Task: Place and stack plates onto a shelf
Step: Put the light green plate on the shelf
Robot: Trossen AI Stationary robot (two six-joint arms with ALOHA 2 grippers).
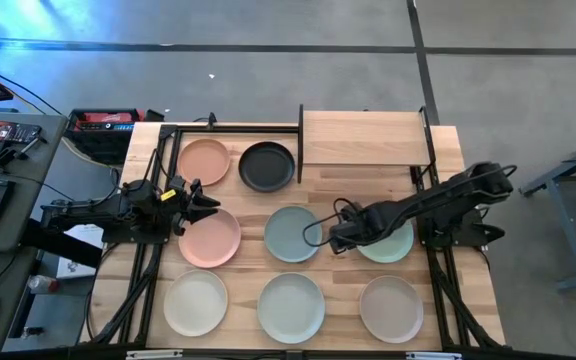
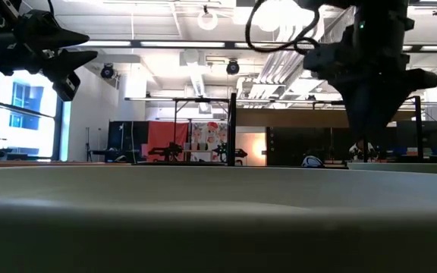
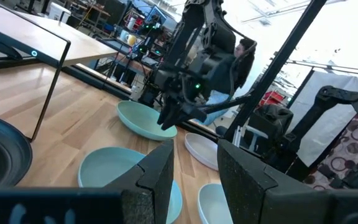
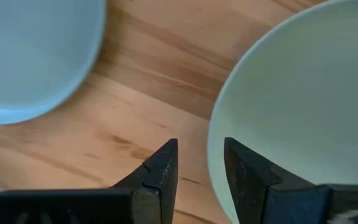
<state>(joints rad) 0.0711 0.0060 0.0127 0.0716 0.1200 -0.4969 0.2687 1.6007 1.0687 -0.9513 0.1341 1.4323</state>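
High view shows the right gripper (image 1: 340,238) reaching to the nine o'clock edge of a pale green plate (image 1: 392,243) in the middle row of the wooden tabletop (image 1: 338,185). From the right wrist view its fingers (image 4: 160,169) stand slightly parted, straddling that plate's rim (image 4: 219,134), not yet clamped, with a blue-green plate (image 4: 30,50) beside it. The shelf (image 1: 362,138) sits bare at the table's one o'clock corner. The left gripper (image 1: 204,206) hovers with fingers apart over the pink plate (image 1: 209,238) toward nine o'clock; a black plate (image 1: 267,166) lies at twelve.
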